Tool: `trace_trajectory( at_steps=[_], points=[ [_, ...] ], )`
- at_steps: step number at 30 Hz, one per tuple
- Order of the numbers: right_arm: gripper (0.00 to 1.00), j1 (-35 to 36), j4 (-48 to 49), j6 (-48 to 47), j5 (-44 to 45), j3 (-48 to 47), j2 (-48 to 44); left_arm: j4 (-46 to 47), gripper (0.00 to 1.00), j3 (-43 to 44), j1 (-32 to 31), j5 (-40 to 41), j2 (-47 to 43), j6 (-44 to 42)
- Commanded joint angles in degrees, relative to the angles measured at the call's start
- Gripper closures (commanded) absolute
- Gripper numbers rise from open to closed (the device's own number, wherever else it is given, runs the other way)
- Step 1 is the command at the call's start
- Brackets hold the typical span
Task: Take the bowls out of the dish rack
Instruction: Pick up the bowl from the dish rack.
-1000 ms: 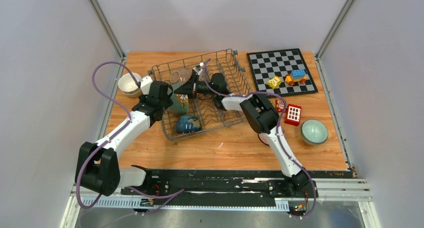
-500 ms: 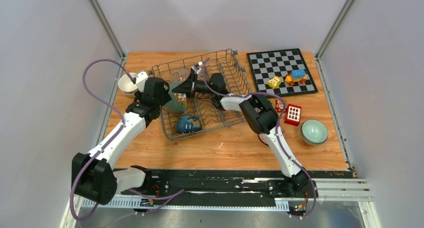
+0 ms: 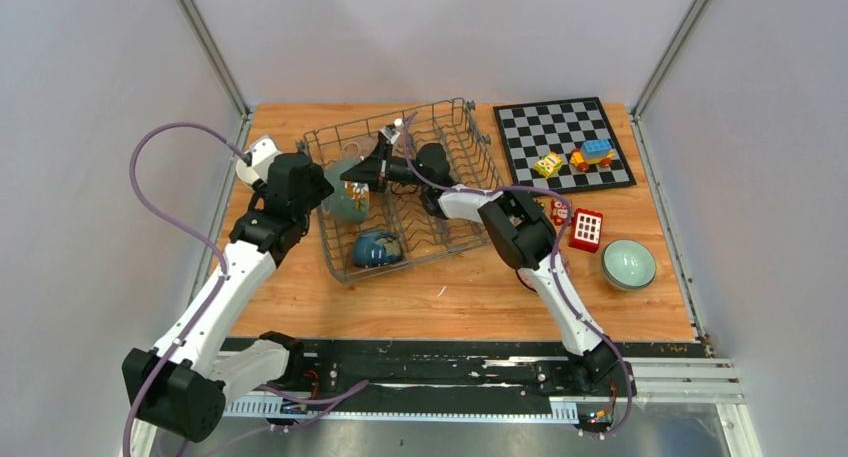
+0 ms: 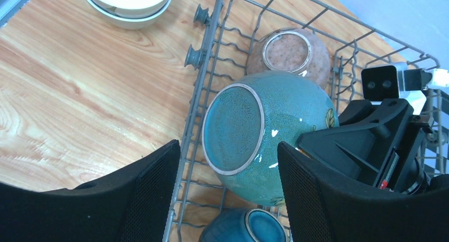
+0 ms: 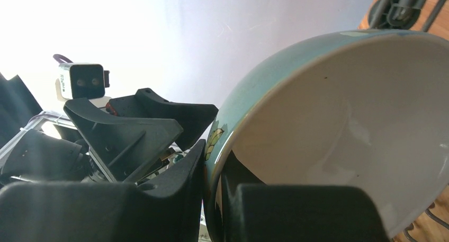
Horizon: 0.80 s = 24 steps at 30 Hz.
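The grey wire dish rack (image 3: 455, 137) lies in the middle of the table. My right gripper (image 3: 366, 173) reaches into it from the right and is shut on the rim of a teal leaf-patterned bowl (image 3: 349, 203), one finger inside and one outside (image 5: 214, 162). The bowl (image 4: 280, 120) is tilted on its side, its base facing left. My left gripper (image 3: 312, 193) is open and empty over the rack's left wall, its fingers (image 4: 153, 194) short of the teal bowl. A dark blue bowl (image 3: 377, 248) and a pinkish bowl (image 4: 288, 54) also sit in the rack.
Stacked white bowls (image 4: 127, 3) stand on the table left of the rack, under my left wrist. A pale green bowl (image 3: 628, 263) sits at the right. A chessboard (image 3: 530, 127) with toy bricks lies at the back right, a red brick (image 3: 586, 229) near it.
My left arm has swung left and back, now covering the white bowls in the top view. My right gripper has shifted the teal bowl slightly towards the back.
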<state>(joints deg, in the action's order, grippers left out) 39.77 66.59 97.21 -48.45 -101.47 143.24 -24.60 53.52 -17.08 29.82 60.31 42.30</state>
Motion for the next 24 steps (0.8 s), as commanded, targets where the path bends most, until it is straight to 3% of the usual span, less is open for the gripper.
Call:
trace_trajectory(
  at_steps=[1, 13, 24],
  points=[
    [0.97, 1.05, 7.56, 2.06, 2.23, -5.17, -2.81, -1.69, 0.30, 1.24, 0.32, 1.01, -1.59, 0.72],
    [0.97, 0.41, 3.79, 0.20, 1.32, -8.52, -4.28, -3.91, 0.30, 3.19, 0.40, -0.90, -4.53, 1.36],
    [0.97, -2.34, -15.56, -18.47, -1.39, -3.46, -16.69, -6.15, 0.29, 10.75, 0.34, -4.30, -8.73, 0.48]
  ],
)
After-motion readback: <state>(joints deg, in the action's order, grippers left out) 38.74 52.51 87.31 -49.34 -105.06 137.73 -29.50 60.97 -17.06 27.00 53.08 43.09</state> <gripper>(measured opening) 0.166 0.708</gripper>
